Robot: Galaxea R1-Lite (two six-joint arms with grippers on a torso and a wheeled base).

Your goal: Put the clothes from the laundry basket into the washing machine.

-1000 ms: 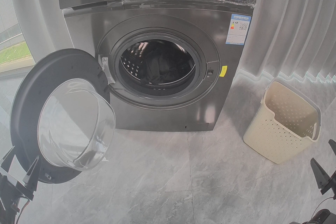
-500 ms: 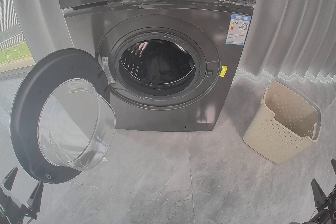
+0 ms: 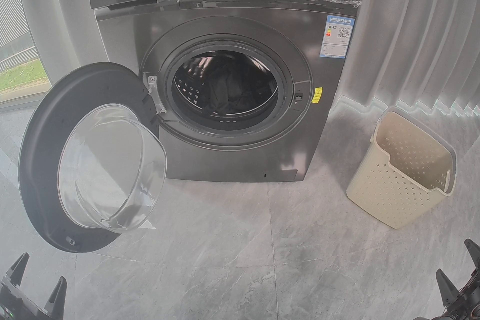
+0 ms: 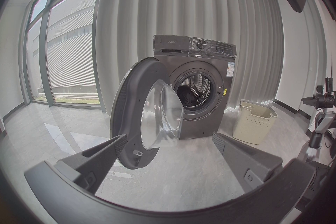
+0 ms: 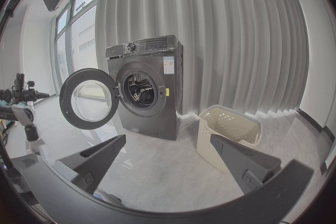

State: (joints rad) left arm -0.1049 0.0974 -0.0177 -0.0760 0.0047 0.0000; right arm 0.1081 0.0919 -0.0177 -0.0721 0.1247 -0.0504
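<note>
A grey front-loading washing machine (image 3: 225,26) stands ahead with its round door (image 3: 90,161) swung wide to the left. Dark clothes (image 3: 232,86) lie inside the drum, also seen as dark clothes (image 4: 189,97) and dark clothes (image 5: 143,94) in the wrist views. The cream laundry basket (image 3: 405,171) sits on the floor to the right of the machine, with nothing visible inside it. My left gripper (image 3: 37,278) is open low at the left, short of the door. My right gripper (image 3: 462,266) is open low at the right, near the basket (image 5: 227,132).
Pale pleated curtains (image 3: 425,11) hang behind the machine. A large window (image 4: 63,53) runs along the left wall. Grey tiled floor (image 3: 260,256) lies bare in front of the machine. My other arm is at the side of each wrist view.
Both grippers have dropped lower and back toward the bottom corners. The whole head view has shifted slightly, so the camera has moved a little.
</note>
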